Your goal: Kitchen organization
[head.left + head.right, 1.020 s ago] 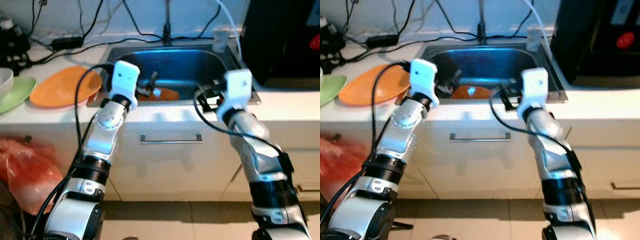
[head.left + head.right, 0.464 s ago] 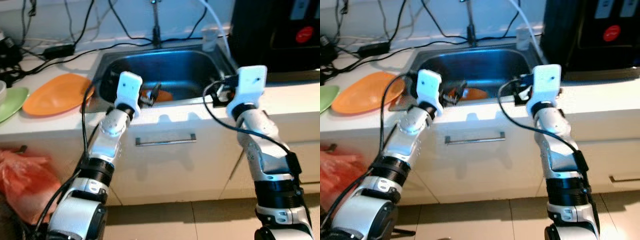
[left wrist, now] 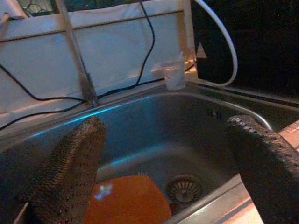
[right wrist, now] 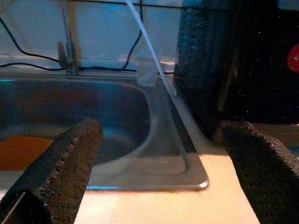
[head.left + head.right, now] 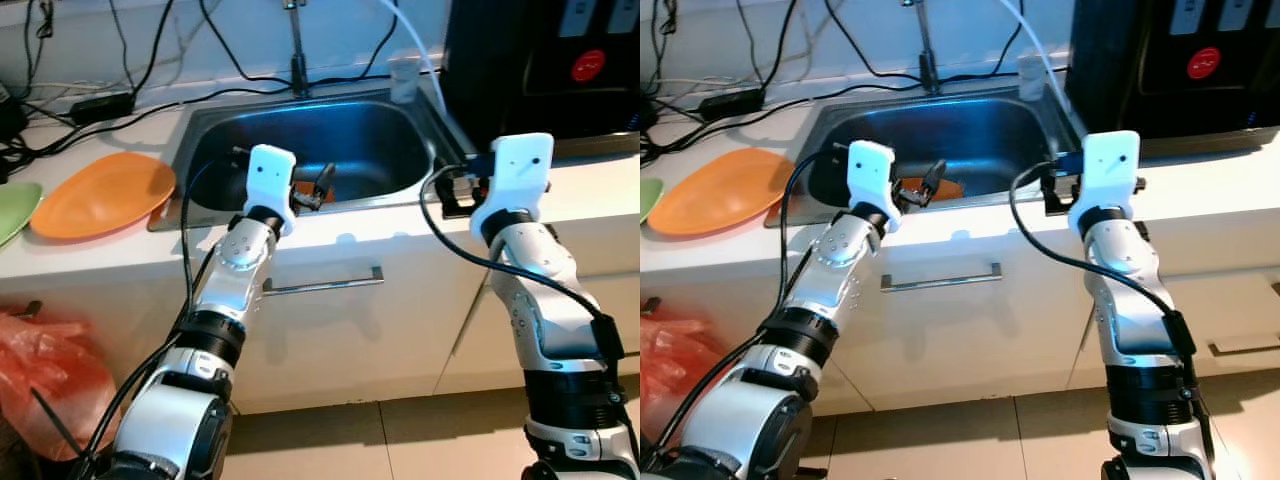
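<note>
A rectangular stainless steel sink (image 5: 400,175) is set into a white countertop (image 5: 600,185), with a thin metal tap (image 5: 295,45) standing at its back edge. On the bottom of the sink an orange plate (image 3: 126,203) is seen lying flat, just beside the round metal drain strainer (image 3: 184,188). The plate is not touched by any gripper.

The left gripper (image 5: 318,190) is held over the front rim of the sink, above the orange plate. Its two black fingers (image 3: 70,172) are spread wide apart in the left wrist view and nothing is held between them. The right gripper (image 5: 452,190) is held at the right front corner of the sink, over the countertop edge. Its black fingers (image 4: 60,172) are also spread apart, and nothing is gripped.

On the countertop to the left of the sink a large orange oval dish (image 5: 100,195) is placed, well apart from the grippers. A part of a pale green plate (image 5: 12,212) is seen further left, at the picture edge. A small clear plastic cup (image 5: 403,78) stands at the back right corner of the sink, near a white hose (image 3: 224,46). A black appliance with a red round sticker (image 5: 545,70) stands on the right of the countertop. Several black cables (image 5: 130,70) run along the white wall. Below the counter, a white drawer front with a metal handle (image 5: 322,284) is seen, and a red plastic bag (image 5: 50,375) lies at the lower left.
</note>
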You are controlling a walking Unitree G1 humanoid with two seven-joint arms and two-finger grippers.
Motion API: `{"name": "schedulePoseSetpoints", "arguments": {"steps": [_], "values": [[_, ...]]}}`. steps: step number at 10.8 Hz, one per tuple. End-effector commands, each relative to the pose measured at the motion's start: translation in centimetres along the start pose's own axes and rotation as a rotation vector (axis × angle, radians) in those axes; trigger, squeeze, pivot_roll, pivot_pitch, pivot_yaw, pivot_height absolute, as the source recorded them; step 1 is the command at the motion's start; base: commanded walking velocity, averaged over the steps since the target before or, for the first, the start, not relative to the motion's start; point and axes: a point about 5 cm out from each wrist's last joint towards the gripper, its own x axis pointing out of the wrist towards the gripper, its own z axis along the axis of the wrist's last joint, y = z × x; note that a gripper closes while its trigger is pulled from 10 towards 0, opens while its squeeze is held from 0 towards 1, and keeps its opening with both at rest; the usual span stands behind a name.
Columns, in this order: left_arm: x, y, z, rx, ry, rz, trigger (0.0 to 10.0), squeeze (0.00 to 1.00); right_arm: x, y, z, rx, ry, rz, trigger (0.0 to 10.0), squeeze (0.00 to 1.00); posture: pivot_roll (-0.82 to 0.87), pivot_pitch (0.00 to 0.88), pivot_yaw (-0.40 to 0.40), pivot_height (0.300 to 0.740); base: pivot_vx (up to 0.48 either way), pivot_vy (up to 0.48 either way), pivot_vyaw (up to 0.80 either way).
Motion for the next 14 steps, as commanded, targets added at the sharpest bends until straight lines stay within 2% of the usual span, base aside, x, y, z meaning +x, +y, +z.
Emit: {"name": "schedulePoseSetpoints", "arguments": {"steps": [1,2,4,8,14], "values": [[0.1,0.4,0.3,-0.005,-0.013,0.019,10.0,0.00,0.0,0.0,0.5,0.007,-0.012,-0.007,10.0,0.00,-0.11,0.000,0.101,0.740,0.000,0.000,-0.80],[-0.1,0.8,0.2,-0.010,-0.017,0.041,10.0,0.00,0.2,0.2,0.6,0.015,-0.012,0.004,10.0,0.00,-0.09,0.000,0.085,0.740,0.000,0.000,-0.80],[-0.5,1.8,0.3,0.001,-0.024,0.083,10.0,0.00,0.8,0.6,0.8,0.016,-0.018,0.035,10.0,0.00,-0.05,0.000,0.055,0.740,0.000,0.000,0.00],[-0.8,2.7,0.1,0.015,-0.009,0.108,10.0,0.00,1.4,1.8,1.3,0.007,-0.036,0.074,10.0,0.00,-0.04,0.000,0.060,0.740,0.000,0.000,0.80],[-0.5,2.6,0.2,0.023,0.002,0.105,10.0,0.00,1.7,1.8,1.4,0.009,-0.046,0.068,10.0,0.00,-0.05,0.000,0.068,0.740,0.000,0.000,0.80]]}}
